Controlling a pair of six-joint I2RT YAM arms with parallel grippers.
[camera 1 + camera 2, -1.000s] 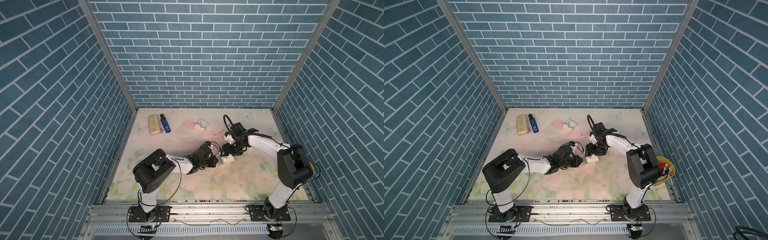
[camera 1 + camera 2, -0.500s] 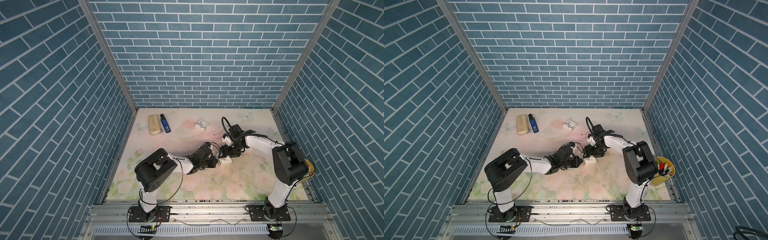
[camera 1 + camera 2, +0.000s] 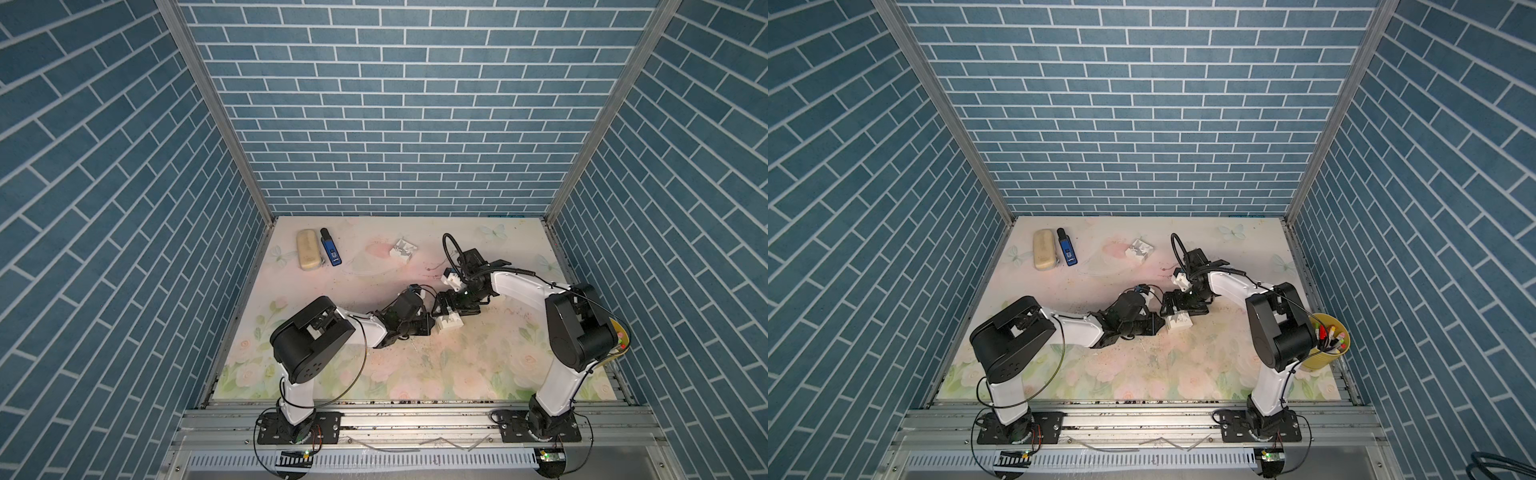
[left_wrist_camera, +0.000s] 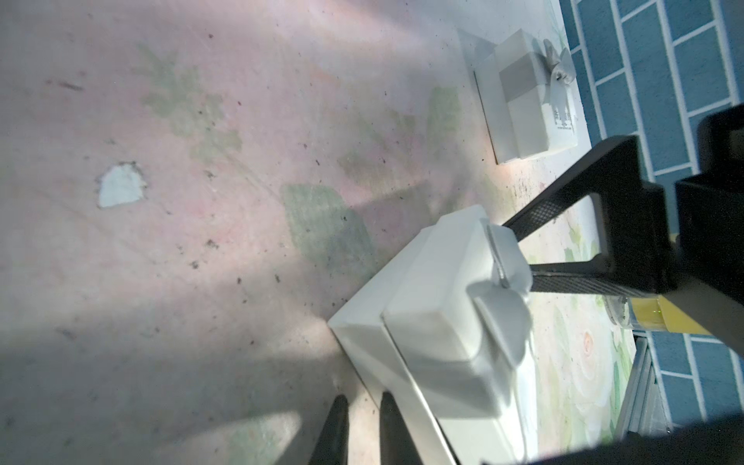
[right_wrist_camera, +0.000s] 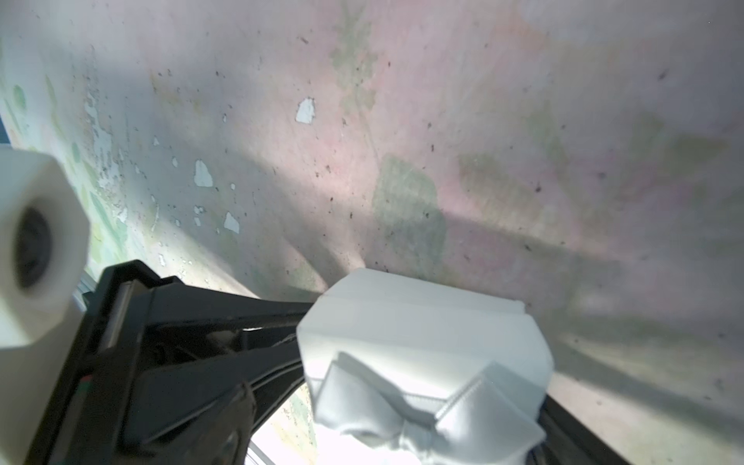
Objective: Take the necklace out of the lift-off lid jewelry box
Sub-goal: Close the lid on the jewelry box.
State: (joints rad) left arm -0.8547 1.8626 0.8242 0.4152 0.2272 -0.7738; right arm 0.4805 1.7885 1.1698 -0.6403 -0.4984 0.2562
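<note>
Lid on, both hands at the jewelry box [image 3: 448, 325] — necklace not in sight.

We see the left hand [image 4: 363, 408], fingers nearly together w/ nothing between, tips against the box's base on the side facing its own arm, prob. to pin the box to the surface [image 3: 415, 365] so only the top lifts. The right hand [image 3: 449, 311] sits over the box, fingers wide apart, straddling the bowed lid [image 4: 451, 306] — not clamped. We reckon the necklace is inside. A 2nd white box [image 3: 402, 250] lies well behind it.
</note>
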